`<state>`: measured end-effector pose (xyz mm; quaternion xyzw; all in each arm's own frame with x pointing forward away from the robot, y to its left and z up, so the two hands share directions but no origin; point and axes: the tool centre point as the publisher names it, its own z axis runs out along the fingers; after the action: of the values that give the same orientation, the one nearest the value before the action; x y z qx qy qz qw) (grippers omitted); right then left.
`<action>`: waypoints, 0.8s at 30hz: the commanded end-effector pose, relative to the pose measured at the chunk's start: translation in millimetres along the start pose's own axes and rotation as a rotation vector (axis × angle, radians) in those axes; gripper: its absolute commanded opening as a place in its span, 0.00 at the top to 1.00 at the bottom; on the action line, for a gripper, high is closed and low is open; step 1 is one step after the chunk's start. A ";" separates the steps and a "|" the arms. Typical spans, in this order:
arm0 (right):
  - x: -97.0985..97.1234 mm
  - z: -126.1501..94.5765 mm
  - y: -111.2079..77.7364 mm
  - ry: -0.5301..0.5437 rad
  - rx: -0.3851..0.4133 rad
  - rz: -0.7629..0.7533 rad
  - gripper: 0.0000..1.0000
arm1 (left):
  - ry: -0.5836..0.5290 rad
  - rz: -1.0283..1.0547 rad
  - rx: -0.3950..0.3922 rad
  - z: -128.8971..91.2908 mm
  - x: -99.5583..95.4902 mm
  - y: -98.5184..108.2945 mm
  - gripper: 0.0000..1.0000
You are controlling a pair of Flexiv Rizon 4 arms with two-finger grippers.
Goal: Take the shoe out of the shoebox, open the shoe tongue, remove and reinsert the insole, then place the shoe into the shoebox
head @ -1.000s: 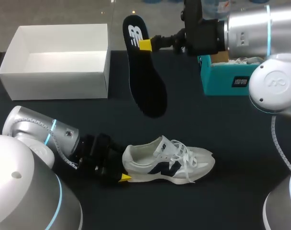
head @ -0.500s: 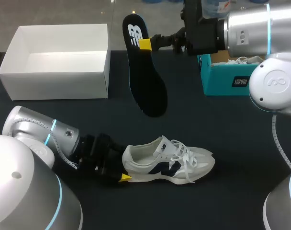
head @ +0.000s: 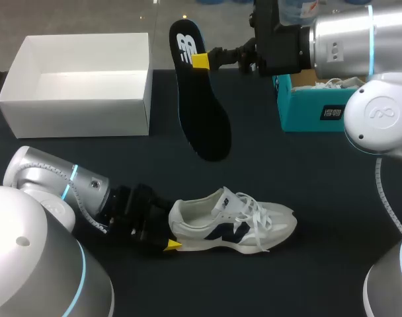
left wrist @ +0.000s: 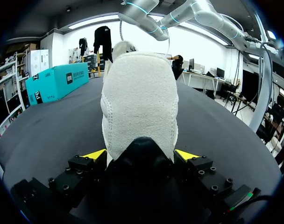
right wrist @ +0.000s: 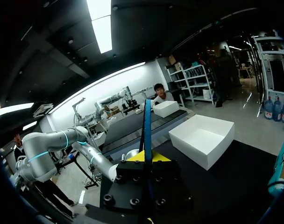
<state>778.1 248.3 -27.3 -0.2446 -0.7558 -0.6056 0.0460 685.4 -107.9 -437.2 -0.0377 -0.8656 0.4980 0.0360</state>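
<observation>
Right, left gripper [left wrist: 140,155] clamps shoe [left wrist: 139,88] heel, both tips visible only wrist-side; right gripper [head: 201,61] pinches insole [head: 204,125] aloft.

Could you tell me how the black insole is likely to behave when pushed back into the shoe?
The insole keeps a nearly straight outline while the right gripper holds it near one end, so it is probably semi-stiff and light. Edge-on in the right wrist view it looks thin, so it may buckle against the shoe.
</observation>
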 end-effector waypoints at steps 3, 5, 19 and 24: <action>1.0 1.9 -0.2 -0.005 0.001 0.001 1.00 | 0.000 -0.010 -0.019 2.6 -3.2 15.3 0.00; 1.0 1.9 -0.2 -0.005 0.001 0.001 1.00 | -0.005 -0.011 -0.025 0.1 -5.1 17.0 0.00; 1.0 1.9 -0.2 -0.005 0.001 0.001 1.00 | 0.019 0.008 -0.073 -14.7 -14.8 20.6 0.00; 1.0 1.9 -0.2 -0.005 0.001 0.001 1.00 | 0.021 0.025 -0.100 -20.2 -16.6 21.1 0.00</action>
<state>778.2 248.3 -27.2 -0.2446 -0.7559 -0.6055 0.0461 702.5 -82.6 -446.6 -0.0540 -0.8868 0.4577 0.0332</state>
